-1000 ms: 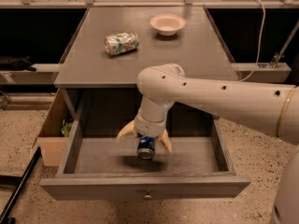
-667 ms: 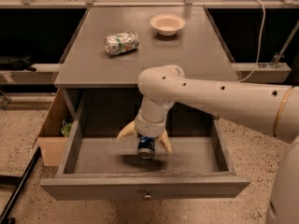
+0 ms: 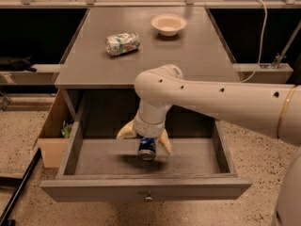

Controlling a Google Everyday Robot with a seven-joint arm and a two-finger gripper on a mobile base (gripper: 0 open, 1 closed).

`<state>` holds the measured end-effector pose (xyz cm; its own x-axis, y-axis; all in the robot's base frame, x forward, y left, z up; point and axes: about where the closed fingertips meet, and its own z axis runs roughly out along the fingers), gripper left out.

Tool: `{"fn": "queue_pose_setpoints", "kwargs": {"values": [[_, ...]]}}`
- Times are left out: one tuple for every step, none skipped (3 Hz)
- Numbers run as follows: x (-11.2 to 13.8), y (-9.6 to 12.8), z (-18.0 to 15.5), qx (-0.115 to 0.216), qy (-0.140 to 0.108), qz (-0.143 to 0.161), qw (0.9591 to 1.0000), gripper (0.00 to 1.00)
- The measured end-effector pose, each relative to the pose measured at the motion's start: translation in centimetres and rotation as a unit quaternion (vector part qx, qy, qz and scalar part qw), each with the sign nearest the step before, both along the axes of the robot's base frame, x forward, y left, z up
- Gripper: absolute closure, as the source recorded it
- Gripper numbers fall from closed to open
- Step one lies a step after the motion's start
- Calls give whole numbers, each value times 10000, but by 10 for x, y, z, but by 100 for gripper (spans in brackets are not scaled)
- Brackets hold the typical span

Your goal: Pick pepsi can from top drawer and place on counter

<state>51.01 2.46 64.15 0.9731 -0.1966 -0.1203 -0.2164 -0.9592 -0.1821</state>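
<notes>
While the top drawer (image 3: 141,188) is standing pulled wide open, the pepsi can (image 3: 147,149) is sitting inside it, near the middle and a little toward the front. The can is blue, and its silver end is tipping toward the camera. A dark shadow is lying on the drawer floor just under it, and I cannot tell if the can is touching the floor. The gripper (image 3: 144,143) is reaching down into the drawer, right over the can. Its two yellowish fingers (image 3: 164,142) are spread wide open around the can, one on each side. The big white arm (image 3: 221,102) is coming in from the right side and bending down into the drawer. The drawer is grey, with a flat front and one small metal knob (image 3: 148,198) in the middle of the front. Above the drawer, the counter (image 3: 188,55) is stretching out flat and grey. A dented green-and-white can (image 3: 122,43) is lying on its side on the counter, toward the back left. A small pale bowl (image 3: 169,24) is sitting near it, further back and to the right, and the two are not touching. A tan cardboard box (image 3: 52,140) is standing on the speckled floor (image 3: 19,140), just beside the left side of the drawer, with something green peeking out of it. A light cable (image 3: 261,41) is hanging down behind the counter on the right.
</notes>
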Motion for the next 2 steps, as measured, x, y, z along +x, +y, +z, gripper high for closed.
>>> {"fn": "queue_pose_setpoints", "kwargs": {"values": [[17, 19, 10, -202, -768, -232, 9966, 0], [29, 33, 20, -328, -1643, -350, 9852, 0]]}}
